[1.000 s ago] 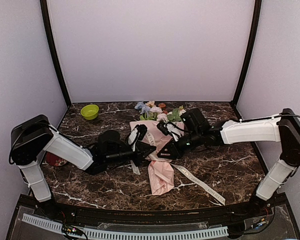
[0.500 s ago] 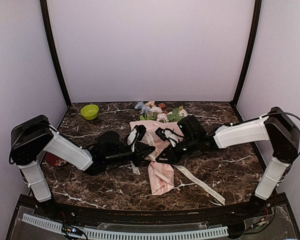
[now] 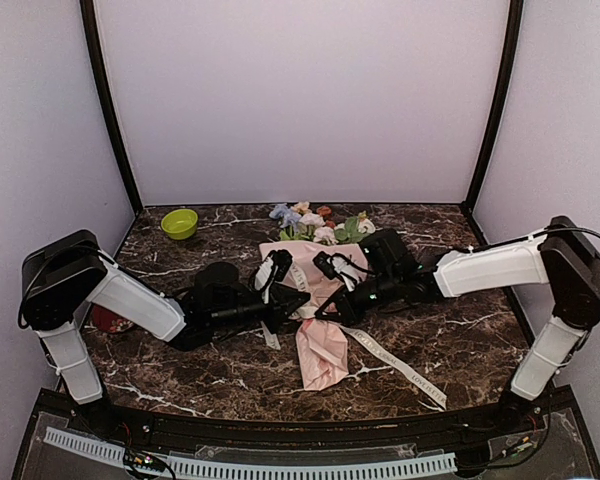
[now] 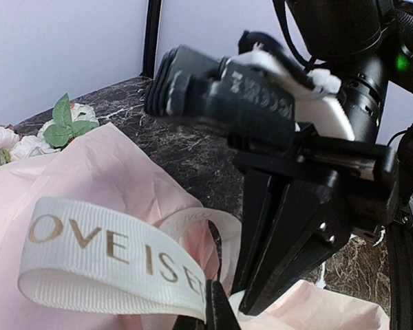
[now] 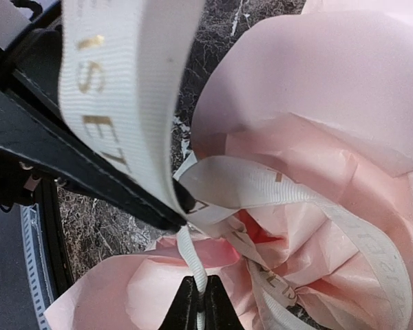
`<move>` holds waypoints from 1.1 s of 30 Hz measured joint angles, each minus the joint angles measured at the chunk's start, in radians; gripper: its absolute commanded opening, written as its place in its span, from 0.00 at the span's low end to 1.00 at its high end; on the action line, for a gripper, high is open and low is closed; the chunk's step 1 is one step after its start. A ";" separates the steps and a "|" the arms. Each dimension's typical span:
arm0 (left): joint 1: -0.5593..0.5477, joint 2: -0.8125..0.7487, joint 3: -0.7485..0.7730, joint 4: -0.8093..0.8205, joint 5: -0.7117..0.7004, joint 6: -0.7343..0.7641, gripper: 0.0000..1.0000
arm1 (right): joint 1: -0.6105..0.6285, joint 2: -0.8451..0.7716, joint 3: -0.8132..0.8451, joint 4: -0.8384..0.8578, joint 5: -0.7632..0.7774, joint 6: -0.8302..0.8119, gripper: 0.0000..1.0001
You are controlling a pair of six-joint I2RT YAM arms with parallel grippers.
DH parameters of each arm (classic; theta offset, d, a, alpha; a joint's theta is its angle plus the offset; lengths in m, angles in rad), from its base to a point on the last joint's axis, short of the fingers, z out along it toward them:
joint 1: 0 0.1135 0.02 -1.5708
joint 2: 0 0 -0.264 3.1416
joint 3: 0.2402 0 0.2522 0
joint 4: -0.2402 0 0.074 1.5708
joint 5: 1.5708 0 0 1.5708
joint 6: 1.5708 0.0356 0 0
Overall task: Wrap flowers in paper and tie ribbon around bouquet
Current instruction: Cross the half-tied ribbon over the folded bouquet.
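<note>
The bouquet [image 3: 318, 345] lies mid-table as a pale pink paper [image 4: 89, 165] cone, with the flowers [image 3: 315, 225] at its far end. The cream ribbon [image 4: 103, 254] loops around the cone's waist, and its tail [image 3: 395, 362] trails towards the near right. My left gripper [image 3: 295, 300] is shut on a flat band of ribbon, its tips [image 4: 213, 302] at the bottom of the left wrist view. My right gripper [image 3: 326, 312] faces it closely. Its tips [image 5: 200, 285] are shut on a thin, edge-on ribbon strand [image 5: 193, 254] just beside the left finger [image 5: 76, 165].
A green bowl [image 3: 179, 223] stands at the far left of the marble table. A red object [image 3: 108, 318] lies partly hidden behind my left arm. Black posts and pale walls close in the back and sides.
My right gripper has closed on the ribbon strand; it was open in the earlier frames. The right arm shifted slightly along the bouquet. The left arm has held still.
</note>
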 measured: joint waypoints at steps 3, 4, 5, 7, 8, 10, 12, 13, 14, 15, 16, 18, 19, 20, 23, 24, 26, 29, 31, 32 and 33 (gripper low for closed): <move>0.000 0.000 0.000 0.000 -0.004 0.000 0.00 | 0.000 -0.039 -0.009 -0.002 0.000 0.006 0.04; 0.000 0.000 -0.001 0.000 -0.005 0.000 0.00 | 0.000 -0.061 -0.015 -0.007 0.002 0.011 0.03; 0.000 0.000 -0.002 0.000 -0.005 0.000 0.00 | 0.000 -0.064 -0.016 -0.008 0.002 0.011 0.02; 0.000 0.000 -0.004 0.000 -0.006 0.000 0.00 | 0.000 -0.088 -0.030 -0.015 0.016 0.018 0.00; 0.000 0.000 -0.005 0.000 -0.006 0.000 0.00 | 0.000 -0.100 -0.037 -0.023 0.021 0.020 0.00; 0.000 0.000 -0.006 -0.001 -0.007 0.000 0.00 | -0.003 -0.127 -0.053 -0.043 0.043 0.031 0.00; 0.000 0.000 -0.007 -0.001 -0.008 0.000 0.00 | -0.008 -0.148 -0.064 -0.059 0.063 0.045 0.00; 0.000 0.000 -0.008 -0.001 -0.008 0.000 0.00 | -0.014 -0.157 -0.074 -0.064 0.069 0.054 0.00; 0.000 0.000 -0.008 -0.001 -0.008 0.000 0.00 | -0.021 -0.164 -0.082 -0.068 0.075 0.063 0.00; 0.000 0.000 -0.009 0.000 -0.008 0.000 0.00 | -0.032 -0.172 -0.097 -0.068 0.082 0.072 0.00; 0.000 0.000 -0.010 0.000 -0.008 0.000 0.00 | -0.042 -0.178 -0.110 -0.069 0.088 0.083 0.01; 0.000 0.000 -0.014 0.000 -0.008 0.000 0.00 | -0.058 -0.184 -0.131 -0.076 0.097 0.097 0.01; 0.000 0.000 -0.016 -0.001 -0.008 0.000 0.00 | -0.064 -0.184 -0.137 -0.082 0.103 0.106 0.02; 0.000 0.000 -0.016 -0.001 -0.008 0.000 0.00 | -0.068 -0.183 -0.139 -0.090 0.107 0.113 0.02; 0.000 0.000 -0.016 0.000 -0.008 -0.001 0.00 | -0.084 -0.183 -0.140 -0.095 0.116 0.133 0.05; 0.000 0.000 -0.017 0.000 -0.008 -0.001 0.00 | -0.089 -0.182 -0.141 -0.095 0.117 0.140 0.06; 0.000 0.000 -0.018 0.000 -0.008 -0.001 0.00 | -0.102 -0.179 -0.143 -0.097 0.119 0.155 0.13; 0.000 0.000 -0.019 0.000 -0.008 -0.001 0.00 | -0.114 -0.168 -0.143 -0.097 0.120 0.165 0.35; 0.000 0.000 -0.019 0.000 -0.007 -0.001 0.00 | -0.115 -0.161 -0.142 -0.098 0.118 0.176 0.41; 0.000 0.000 -0.019 0.000 -0.006 -0.001 0.00 | -0.116 -0.156 -0.140 -0.103 0.116 0.169 0.44; 0.000 0.000 -0.019 0.000 -0.006 -0.001 0.00 | -0.116 -0.150 -0.133 -0.115 0.113 0.156 0.48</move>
